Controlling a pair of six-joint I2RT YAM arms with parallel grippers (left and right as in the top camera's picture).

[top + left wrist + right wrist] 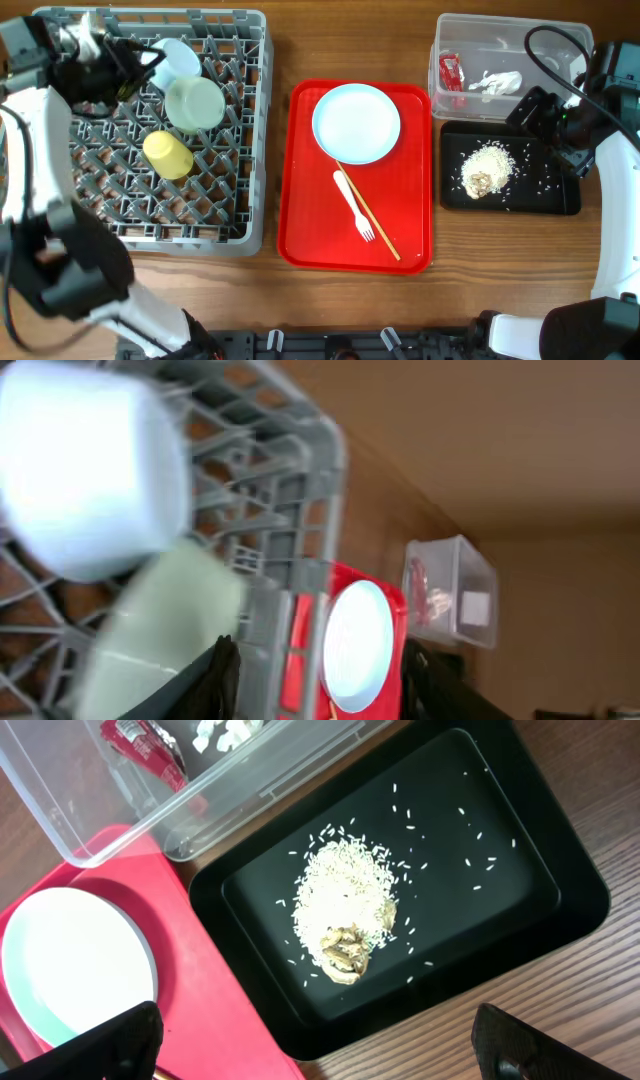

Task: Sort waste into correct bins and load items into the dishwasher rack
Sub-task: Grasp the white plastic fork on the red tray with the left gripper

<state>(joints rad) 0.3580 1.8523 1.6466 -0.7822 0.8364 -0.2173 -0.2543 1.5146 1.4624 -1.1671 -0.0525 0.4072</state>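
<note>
Left hand [318,672], fingers apart, beside round whitish bowl [90,470] at grey-blue plastic rack's [256,120] far edge; we move across toward the red tray.

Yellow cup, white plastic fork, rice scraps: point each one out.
yellow cup [168,154], overhead view, on its side wall.
white plastic fork [350,200], overhead view, middle of the handle.
rice scraps [345,905], right wrist view, centre of the heap.

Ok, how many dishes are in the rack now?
3. A whitish bowl near the rack's far edge, a pale green bowl just in front of it, and a yellow cup nearer the middle. The left arm covers the left side; more may be hidden.
</note>
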